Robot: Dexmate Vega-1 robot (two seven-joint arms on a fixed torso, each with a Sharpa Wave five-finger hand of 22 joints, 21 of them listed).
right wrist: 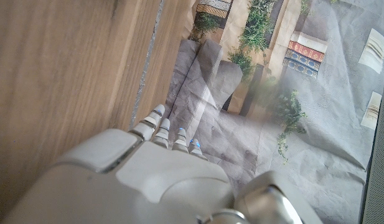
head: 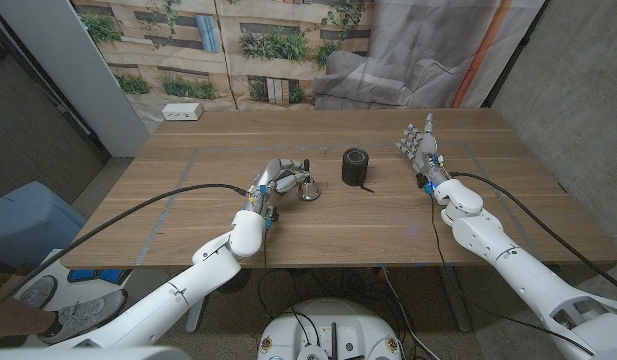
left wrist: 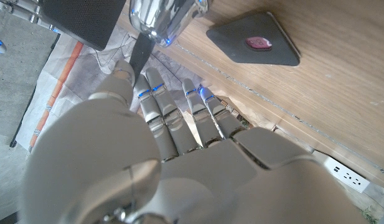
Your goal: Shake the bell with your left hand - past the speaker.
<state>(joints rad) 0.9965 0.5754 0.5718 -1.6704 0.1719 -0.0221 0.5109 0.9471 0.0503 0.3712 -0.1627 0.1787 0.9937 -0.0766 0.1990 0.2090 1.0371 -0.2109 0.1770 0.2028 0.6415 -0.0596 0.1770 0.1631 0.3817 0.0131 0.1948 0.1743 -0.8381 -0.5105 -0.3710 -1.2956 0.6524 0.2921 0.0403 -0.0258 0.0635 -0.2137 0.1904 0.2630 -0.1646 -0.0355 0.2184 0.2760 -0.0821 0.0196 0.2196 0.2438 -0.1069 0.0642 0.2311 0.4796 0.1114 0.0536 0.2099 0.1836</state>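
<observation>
Near the middle of the wooden table [head: 388, 215] stands the bell [head: 308, 188], a shiny silver one with a dark handle, just beside the black speaker [head: 356, 166], which sits at about two o'clock from it. No brand, label or readable writing shows on either; the speaker's casing is plain black mesh, and in the left wrist view a dark flat pad [left wrist: 254, 40] with a small pink mark lies on the wood, the mark too blurred to read. A white power strip [head: 182, 112] lies at the table's far edge, toward eleven o'clock from the bell, with no legible print.

The left hand [head: 276, 182] reaches in from seven o'clock with its forearm stretched across the table, and its fingers curl in around the bell's dark handle. In the left wrist view the fingers [left wrist: 159, 102] point toward the chrome bell [left wrist: 160, 15], with the thumb side against the black handle, so the hand appears to grip it; the bell's rim looks to be at or very near the tabletop, though I cannot tell whether it touches.

The right hand [head: 421, 148] stands at about three o'clock from the speaker, well apart from it, upright on its edge with fingers straight, slightly spread and holding nothing.
</observation>
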